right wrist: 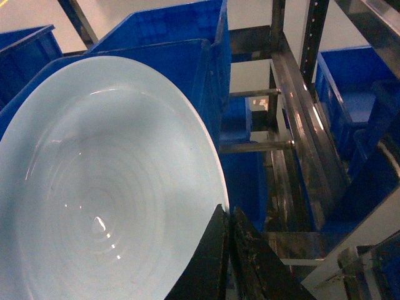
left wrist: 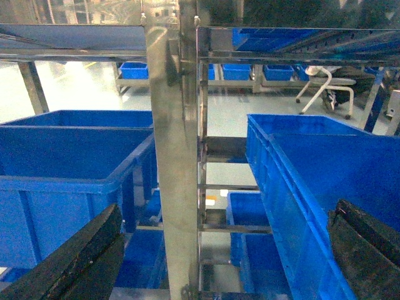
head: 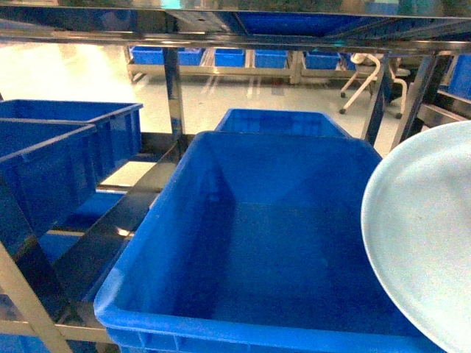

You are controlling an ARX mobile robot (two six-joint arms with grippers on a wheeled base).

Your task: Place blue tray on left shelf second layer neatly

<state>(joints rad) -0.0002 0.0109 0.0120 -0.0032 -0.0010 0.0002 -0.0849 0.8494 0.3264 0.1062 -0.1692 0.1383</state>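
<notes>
tray (head: 427, 243) held at the right of the big crate (head: 243, 243)

the right gripper (right wrist: 228, 259) has its dark fingers (right wrist: 209, 265) pinched together on the tray's rim, so the pale dish hangs tilted over the crate's right edge. the left gripper (left wrist: 212, 250) is spread wide with nothing in it, facing a steel upright (left wrist: 175, 175) to the crate's left. left of that upright sits a second crate (head: 51, 162) on the rack (head: 140, 213), and a third (head: 283, 121) stands behind the big crate.

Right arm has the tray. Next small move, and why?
Probably carry the pale tray leftward. The right tool grips its rim, but it hangs at the right edge of the big blue crate, while the left shelf bay sits across the steel upright.
</notes>
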